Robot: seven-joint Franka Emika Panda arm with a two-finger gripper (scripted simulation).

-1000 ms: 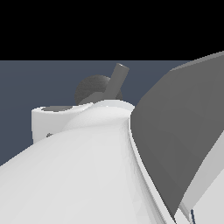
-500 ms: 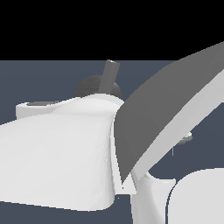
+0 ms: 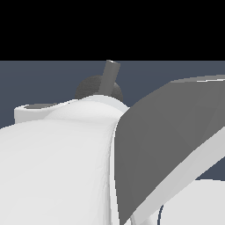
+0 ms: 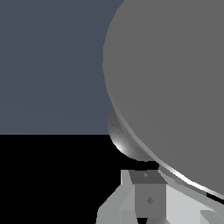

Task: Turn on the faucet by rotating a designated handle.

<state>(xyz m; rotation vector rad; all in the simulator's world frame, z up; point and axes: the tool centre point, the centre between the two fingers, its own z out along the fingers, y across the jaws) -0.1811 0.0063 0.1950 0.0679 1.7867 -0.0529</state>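
Note:
In the exterior view my white arm (image 3: pixel 57 162) fills the foreground and hides most of the scene. Behind it, the faucet shows as a matte grey cylinder (image 3: pixel 109 77), leaning slightly, on a darker round base (image 3: pixel 90 89). In the wrist view a large matte grey rounded body (image 4: pixel 175 83) of the faucet looms very close. A shiny grey curved surface (image 4: pixel 124 141) peeks out under its edge; I cannot tell whether this is the handle. My gripper (image 4: pixel 148 199) sits just below that edge, almost touching it. Whether its fingers are open or shut is hidden.
A dark grey panel of my own arm (image 3: pixel 171 140) crosses the exterior view's right. A white rim-like part (image 3: pixel 30 112) of the arm shows at the exterior view's left. Dull blue-grey ground (image 4: pixel 52 65) lies behind the faucet.
My arm's white link and dark panel have shifted a little in the exterior view, and the panel now stands lower. The grey cylinder behind shifted slightly left, then stayed.

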